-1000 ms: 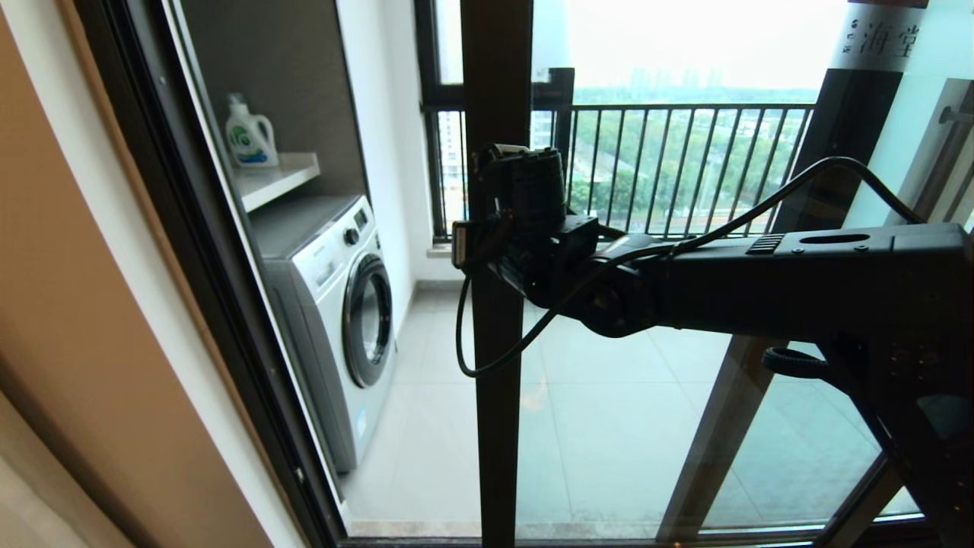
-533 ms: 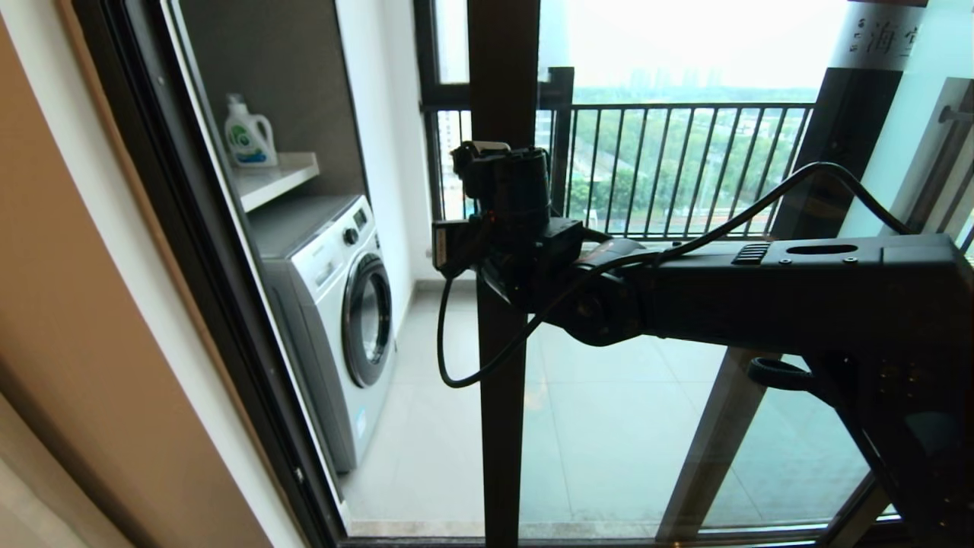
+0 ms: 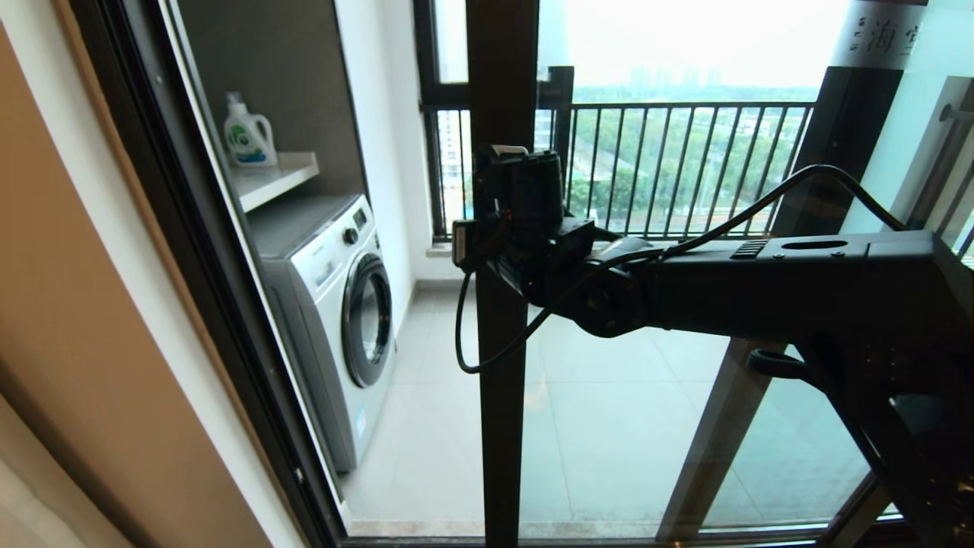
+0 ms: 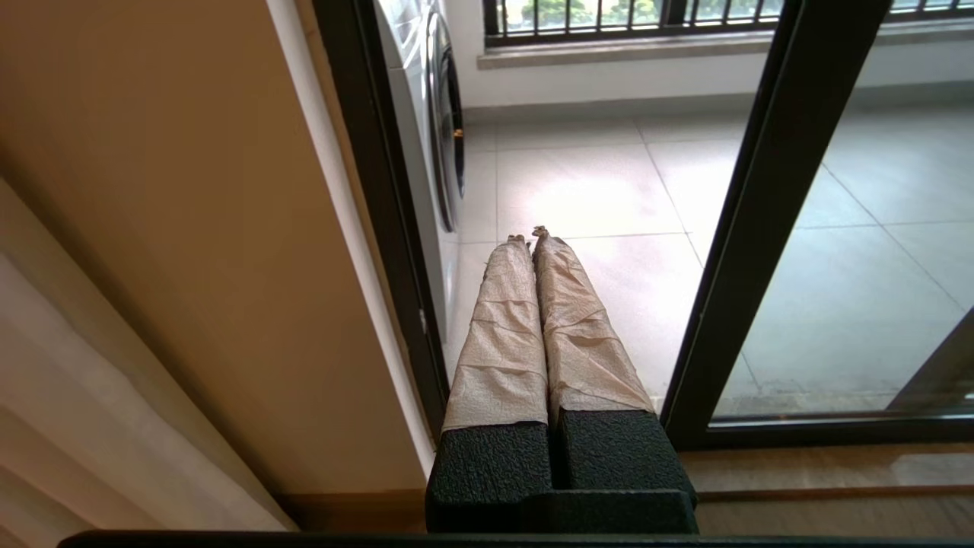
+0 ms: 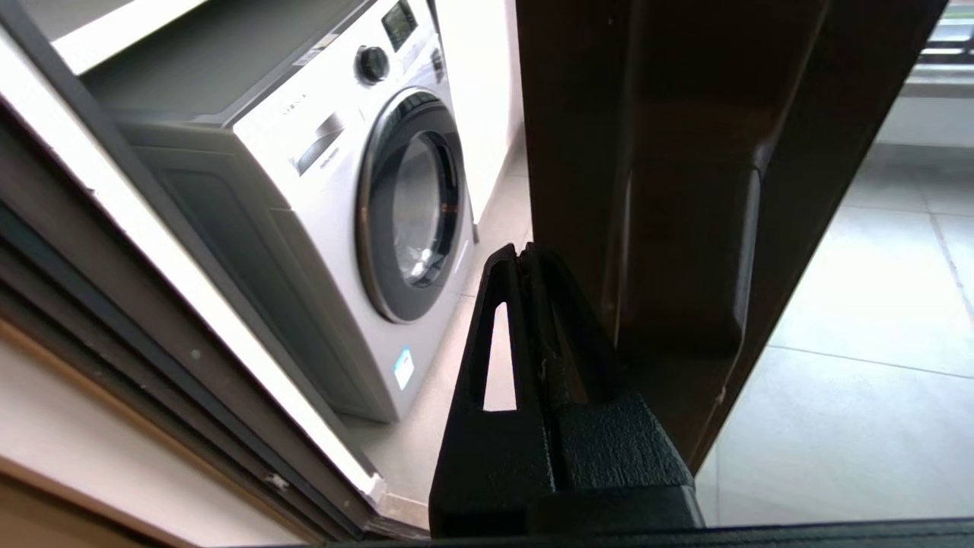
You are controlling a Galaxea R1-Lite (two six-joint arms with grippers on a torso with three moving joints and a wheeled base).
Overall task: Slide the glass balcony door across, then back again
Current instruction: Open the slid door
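The glass balcony door (image 3: pixel 631 426) stands partly slid across. Its dark brown upright frame edge (image 3: pixel 498 426) runs down the middle of the head view, and a frosted strip with characters (image 3: pixel 875 38) shows at the top right. My right gripper (image 3: pixel 502 171) reaches in from the right at mid height. Seen from the right wrist, this gripper (image 5: pixel 521 253) is shut on nothing and lies close alongside the door frame (image 5: pixel 654 190), by a long dark pull (image 5: pixel 749 251). My left gripper (image 4: pixel 529 237), with taped fingers, is shut and empty, low by the doorway; the head view does not show it.
Through the opening stands a white washing machine (image 3: pixel 342 304) under a shelf with a detergent bottle (image 3: pixel 247 137). The fixed dark door jamb (image 3: pixel 198 266) and beige wall (image 3: pixel 68 304) bound the left. A black balcony railing (image 3: pixel 685 167) lies beyond the tiled floor (image 3: pixel 426 426).
The door frame edge has shifted slightly to the right. My right wrist swung left half a second ago and has now come back right beside the frame.
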